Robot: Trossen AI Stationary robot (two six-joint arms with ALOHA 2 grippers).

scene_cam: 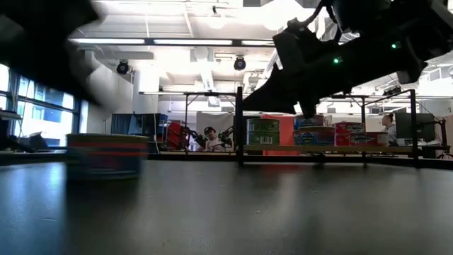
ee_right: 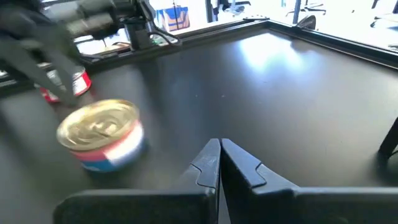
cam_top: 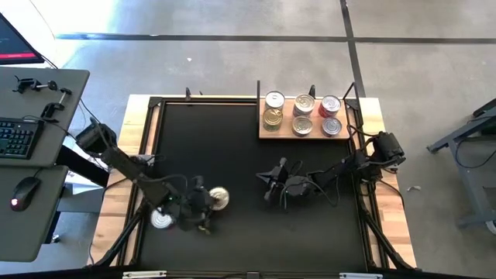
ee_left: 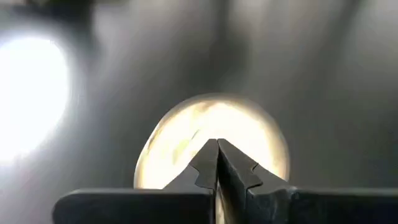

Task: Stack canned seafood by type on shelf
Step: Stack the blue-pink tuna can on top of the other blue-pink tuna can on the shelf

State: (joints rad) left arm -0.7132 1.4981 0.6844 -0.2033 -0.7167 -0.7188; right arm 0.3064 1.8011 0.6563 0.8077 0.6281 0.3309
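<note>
Gold-lidded can (cam_top: 219, 198) sits just ahead of the left gripper (cam_top: 203, 203), jaws pressed together, empty; right gripper (cam_top: 267, 180) jaws likewise together.

This is a robotics lab or workshop. The wooden-edged counter (cam_top: 391, 225) topped with a large black mat stands on a bare grey concrete floor (cam_top: 232, 62) marked with dark lines. Beside it a grey desk (cam_top: 43, 108) carries a black keyboard (cam_top: 17, 138) and a black mouse (cam_top: 25, 188). Beyond the counter, the low view shows an open hall with white ceiling strip lights (scene_cam: 127, 41), exposed pipes, tall windows (scene_cam: 25, 113), and what seem to be seated people (scene_cam: 209, 139) at other workstations.
</note>
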